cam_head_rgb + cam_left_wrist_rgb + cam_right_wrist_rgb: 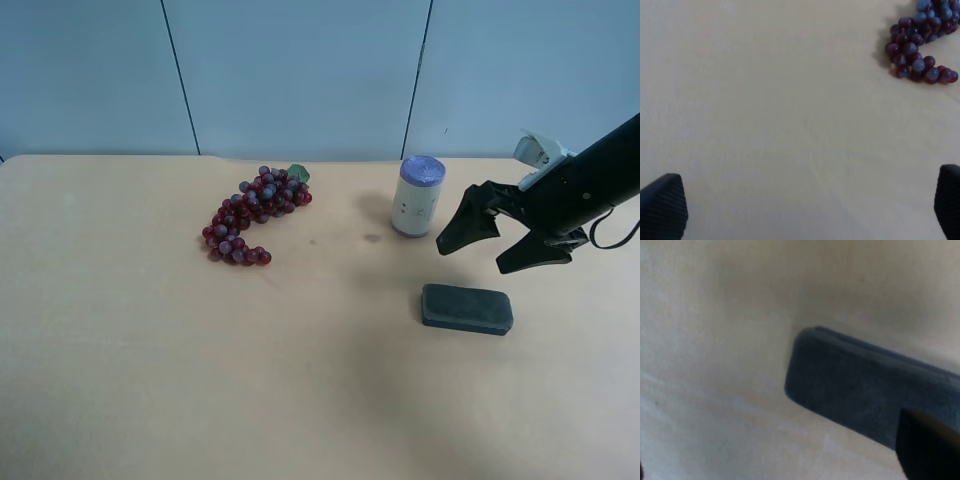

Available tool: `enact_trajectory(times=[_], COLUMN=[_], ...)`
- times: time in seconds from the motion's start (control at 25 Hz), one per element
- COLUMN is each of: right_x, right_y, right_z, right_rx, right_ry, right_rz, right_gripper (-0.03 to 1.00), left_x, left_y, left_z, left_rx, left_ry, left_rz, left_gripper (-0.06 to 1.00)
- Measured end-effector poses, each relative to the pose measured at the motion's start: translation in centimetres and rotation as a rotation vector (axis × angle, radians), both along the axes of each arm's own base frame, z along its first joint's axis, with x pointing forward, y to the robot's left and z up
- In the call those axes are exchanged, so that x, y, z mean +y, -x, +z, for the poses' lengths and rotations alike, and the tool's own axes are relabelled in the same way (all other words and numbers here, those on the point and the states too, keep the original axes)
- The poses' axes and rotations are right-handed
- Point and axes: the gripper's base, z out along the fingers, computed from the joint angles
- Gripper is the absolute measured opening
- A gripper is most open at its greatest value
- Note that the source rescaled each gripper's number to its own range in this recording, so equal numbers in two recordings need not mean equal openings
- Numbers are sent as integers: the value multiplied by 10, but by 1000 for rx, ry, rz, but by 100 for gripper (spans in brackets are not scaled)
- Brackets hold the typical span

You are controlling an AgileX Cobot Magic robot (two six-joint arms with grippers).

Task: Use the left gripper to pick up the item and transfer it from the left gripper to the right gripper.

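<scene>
Pale blue wall panels behind a light wooden table [130, 380]. Going left to right in the high view: a red-purple grape bunch [254, 216] with a small green leaf lies at centre-left, a white can [416, 196] with a purple lid stands upright to its right, and the dark green block [467, 308] lies flat on the table below and slightly right of the can, apart from it. A black arm with a white labelled part on top enters from that view's right edge; the right wrist view ties it to the right gripper [482, 246], since that camera looks straight down at the block [865, 395] with one black fingertip [930, 447] in the corner of the picture. Its claw is spread wide, hanging above the table just up and right of the block, holding nothing, no contact visible. Left gripper [805, 212] does not appear in the high view; its wrist camera shows two black fingertips [662, 210] at opposite corners, so claw wide, empty, over bare table with the grapes [922, 42] off to one side.
</scene>
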Motion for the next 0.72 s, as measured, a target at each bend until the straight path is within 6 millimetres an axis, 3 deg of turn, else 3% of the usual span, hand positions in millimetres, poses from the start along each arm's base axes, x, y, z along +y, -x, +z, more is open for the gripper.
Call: enact_trajectory(times=[0.32, 0.48, 0.72], right_x=[-2, -3, -5], right_y=[3, 12, 44], right_z=[7, 32, 79], right_rx=[-26, -106, -218], right_ry=[27, 53, 108], right_rz=[17, 26, 38], right_gripper=[100, 100, 100], left_x=[0, 0, 0], left_y=[0, 0, 0], left_z=[0, 0, 0], left_rx=[0, 0, 0], left_ry=[0, 0, 0], left_rz=[0, 0, 0], left_gripper=[100, 100, 100])
